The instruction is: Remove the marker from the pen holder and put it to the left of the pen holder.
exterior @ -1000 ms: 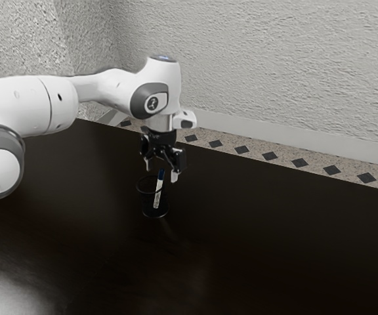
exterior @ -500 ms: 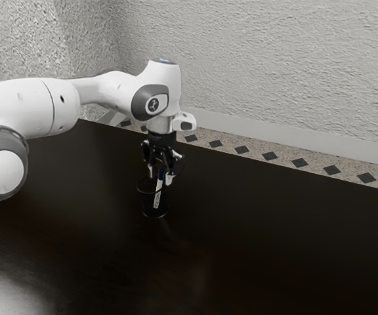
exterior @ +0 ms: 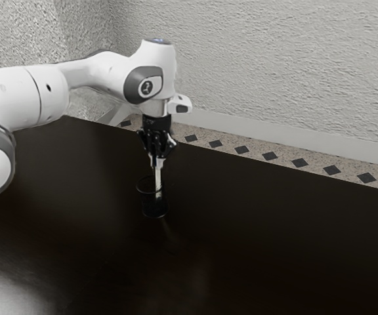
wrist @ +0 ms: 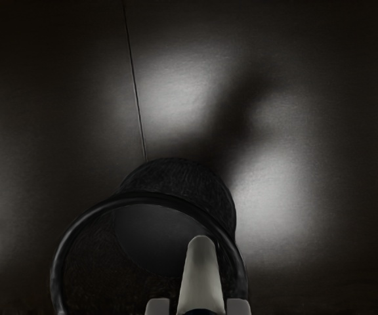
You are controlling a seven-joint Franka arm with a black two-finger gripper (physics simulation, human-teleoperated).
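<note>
Just above the pen holder, the black gripper is shut on the top end of the marker. The marker hangs nearly upright, its lower part still inside the dark mesh pen holder. In the wrist view, the pale marker lies between the two fingertips of the gripper, over the round opening of the pen holder, close to one side of its rim.
The pen holder stands on a dark, glossy table. Behind the table's far edge run a patterned tile strip and a textured wall.
The fingers have closed from both sides onto the marker. My hand has then risen a little, and the marker has come up slightly and stands straighter. The pen holder has stayed in place.
</note>
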